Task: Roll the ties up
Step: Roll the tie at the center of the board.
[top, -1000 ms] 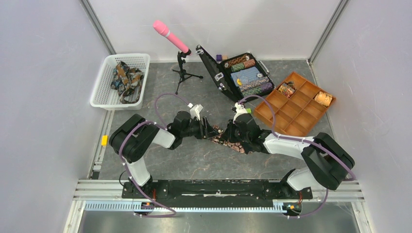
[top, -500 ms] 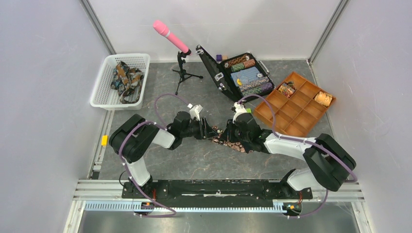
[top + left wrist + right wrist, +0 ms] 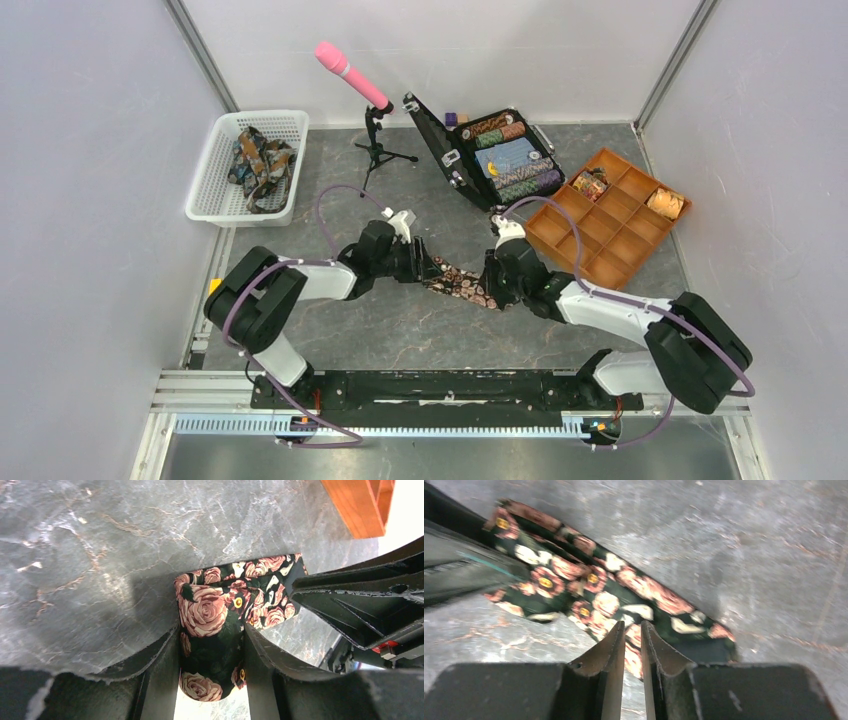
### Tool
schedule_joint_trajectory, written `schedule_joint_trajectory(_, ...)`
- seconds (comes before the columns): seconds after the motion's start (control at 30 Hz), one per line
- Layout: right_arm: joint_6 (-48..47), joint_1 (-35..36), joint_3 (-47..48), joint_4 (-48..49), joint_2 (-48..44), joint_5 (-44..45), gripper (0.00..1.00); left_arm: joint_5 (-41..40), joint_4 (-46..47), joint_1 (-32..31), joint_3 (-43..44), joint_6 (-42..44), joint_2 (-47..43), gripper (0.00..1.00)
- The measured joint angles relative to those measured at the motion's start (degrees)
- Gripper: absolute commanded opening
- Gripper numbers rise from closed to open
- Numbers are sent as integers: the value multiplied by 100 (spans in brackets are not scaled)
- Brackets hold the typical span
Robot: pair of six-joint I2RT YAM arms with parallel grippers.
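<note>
Left wrist: L jaws grip rose tie (image 3: pixel 210 630); R jaws hover over it, near-closed.

High rear overhead; two close downward wrist views, sharing the rose-print tie (image 3: pixel 210 615)

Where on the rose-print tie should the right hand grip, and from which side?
Grip the free flat end of the rose-print tie, pinched across its thin edge from above by the right hand. The strip lies flat on the table, and the left hand holds the folded end.
</note>
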Motion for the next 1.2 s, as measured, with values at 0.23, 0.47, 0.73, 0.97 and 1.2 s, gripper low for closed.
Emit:
schedule_joint_trajectory(0.23, -149, -63, -313, -243, -208, 363, 22, -424, -824, -2, 166, 282, -328, 52)
schedule_joint_trajectory(0.47, -190, -63, -422, -267, -214, 407, 22, -739, -1366, -2, 269, 439, -546, 52)
schedule_joint_trajectory(0.73, -212, -63, -590, -249, -282, 90, 22, -1082, -1790, -2, 321, 542, -802, 52)
schedule_joint_trajectory(0.97, -188, -63, -774, -96, -439, -225, 22, -1198, -1974, -4, 402, 608, -813, 52)
schedule_joint_trajectory(1.2, -94, -63, -863, -50, -538, -525, 22, -1333, -2120, -31, 437, 686, -883, 52)
